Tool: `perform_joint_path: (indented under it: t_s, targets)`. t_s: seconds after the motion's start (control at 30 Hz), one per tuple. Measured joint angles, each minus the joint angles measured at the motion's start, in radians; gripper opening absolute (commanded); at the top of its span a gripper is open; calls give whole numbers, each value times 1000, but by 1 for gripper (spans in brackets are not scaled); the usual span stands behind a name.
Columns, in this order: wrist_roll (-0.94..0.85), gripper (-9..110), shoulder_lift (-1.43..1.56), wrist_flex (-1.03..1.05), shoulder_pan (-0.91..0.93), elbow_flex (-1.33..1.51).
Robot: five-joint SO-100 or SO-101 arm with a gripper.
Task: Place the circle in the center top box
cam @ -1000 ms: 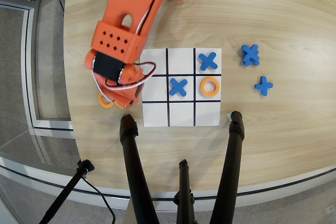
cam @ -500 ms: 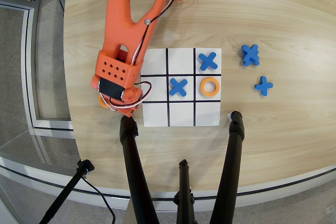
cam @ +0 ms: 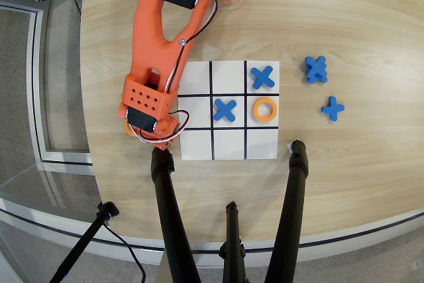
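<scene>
Orange rings: one lies plainly in the grid's [cam: 196, 142] right middle cell [cam: 265, 109], and a sliver of another [cam: 128, 126] shows left of the grid, mostly under the gripper [cam: 159, 142]. Whether more lie beneath cannot be told, nor how the jaws stand. Blue crosses number at least four: two in cells [cam: 263, 77] [cam: 225, 110], the rest on the table [cam: 371, 44], apparently two stacked [cam: 316, 69] and one single [cam: 332, 108]. Top middle cell [cam: 228, 77] holds nothing.
</scene>
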Motion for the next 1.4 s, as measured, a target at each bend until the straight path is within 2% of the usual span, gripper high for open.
perform_joint_path:
  t_s: [1.4]
  targets:
    - [-12, 14, -63, -20, 12, -8]
